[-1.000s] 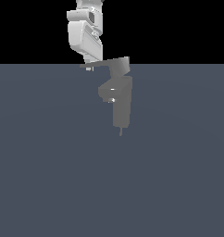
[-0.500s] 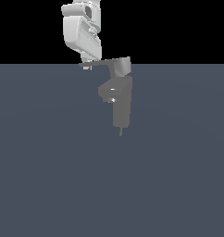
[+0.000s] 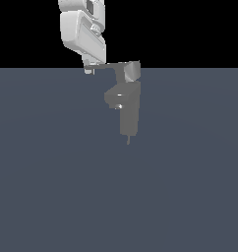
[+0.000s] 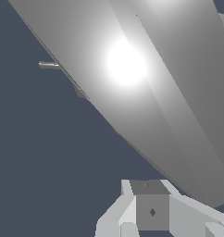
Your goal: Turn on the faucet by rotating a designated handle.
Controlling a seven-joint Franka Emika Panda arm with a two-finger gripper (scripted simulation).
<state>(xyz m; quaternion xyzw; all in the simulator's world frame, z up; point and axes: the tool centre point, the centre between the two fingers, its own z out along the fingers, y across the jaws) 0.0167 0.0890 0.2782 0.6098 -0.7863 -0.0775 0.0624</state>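
The grey faucet (image 3: pixel 130 115) stands upright in the exterior view, with its stubby spout (image 3: pixel 114 96) pointing to that view's left. On top sits a blocky cap, and the thin handle (image 3: pixel 110 64) projects from it to the left. My gripper (image 3: pixel 89 69) hangs from the white hand at the far end of the handle, touching or nearly touching its tip, with the fingers together. In the wrist view the faucet (image 4: pixel 146 78) fills most of the frame as a glaring grey slab. The gripper (image 4: pixel 151 212) shows at the edge below it, holding nothing.
A flat dark blue-grey floor (image 3: pixel 190 187) surrounds the faucet, and the background above its horizon is black. The white robot arm (image 3: pixel 81 29) rises out of the frame above the handle's end.
The hand has shifted slightly to the exterior view's left and tilted. The handle and its cap have turned slightly; the faucet body looks the same.
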